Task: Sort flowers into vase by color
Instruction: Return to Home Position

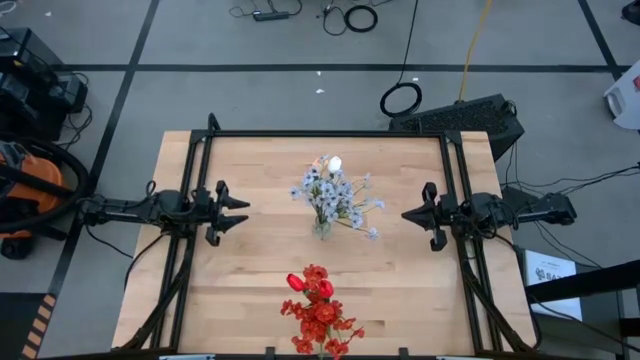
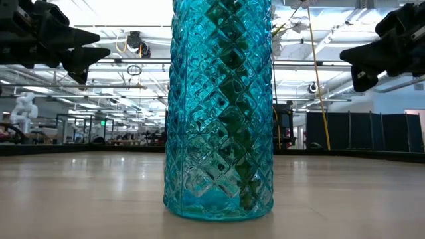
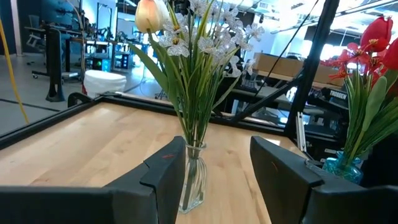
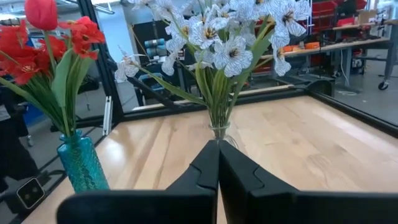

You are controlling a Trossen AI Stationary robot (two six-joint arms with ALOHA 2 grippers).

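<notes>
- Flowers (image 1: 333, 195) of white and pale blue fill the transparent vase (image 1: 321, 228) in the middle of the table (image 1: 250, 280) in the high view. Red blooms (image 1: 320, 312) stand well apart from that vase, toward the table's edge. The left gripper (image 1: 243, 212) hangs to one side of the vase and the right gripper (image 1: 405, 214) to the other, both clear of it.
- Low view: the blue vase (image 2: 219, 106) fills the middle with green stems inside, and a gripper hangs high on each side.
- Left wrist view: the left fingers (image 3: 165, 168) are spread apart, released. The transparent vase shows between them farther off, with a peach tulip (image 3: 149, 15) among the white sprays.
- Right wrist view: the right fingers (image 4: 205, 168) are pressed together, clenched on nothing, pointing at the transparent vase. The blue vase stands off to one side of it, holding red blooms and a red tulip (image 4: 40, 12).
</notes>
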